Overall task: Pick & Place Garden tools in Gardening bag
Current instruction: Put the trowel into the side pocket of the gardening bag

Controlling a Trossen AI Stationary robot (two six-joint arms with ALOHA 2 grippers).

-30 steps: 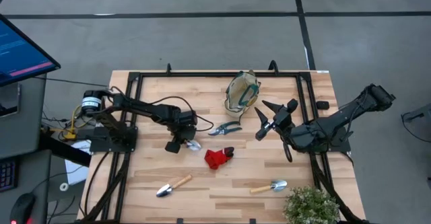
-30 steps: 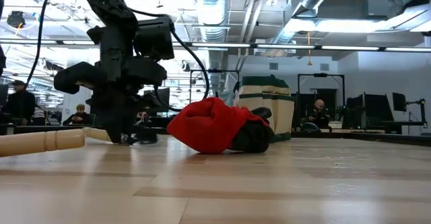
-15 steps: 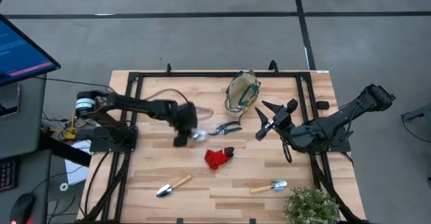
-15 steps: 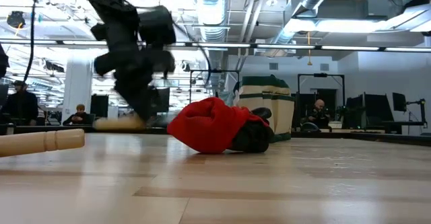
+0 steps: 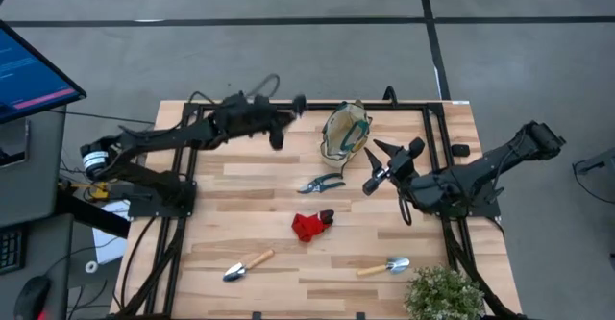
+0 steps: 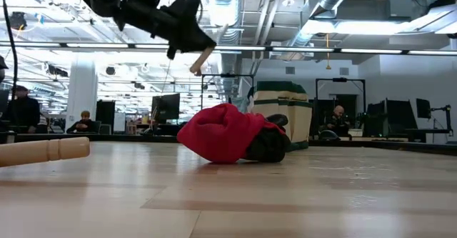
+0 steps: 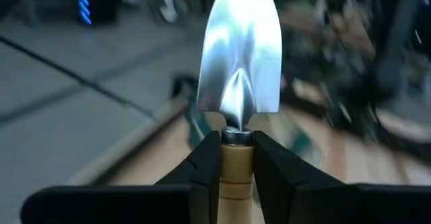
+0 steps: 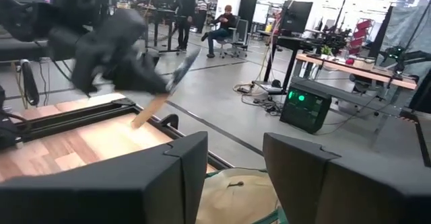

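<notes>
High view: a silver-bladed, wooden-handled trowel is clenched by the left tool, raised beside the beige, green-trimmed bag; next, lowering into its opening is required. The right tool is held released.

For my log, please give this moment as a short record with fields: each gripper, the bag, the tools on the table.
left gripper: shut on trowel, raised near the table's far edge, left of the gardening bag
right gripper: open, beside the bag, empty
on table: pruning shears, glove, second trowel, third trowel
potted plant: near right corner
</notes>
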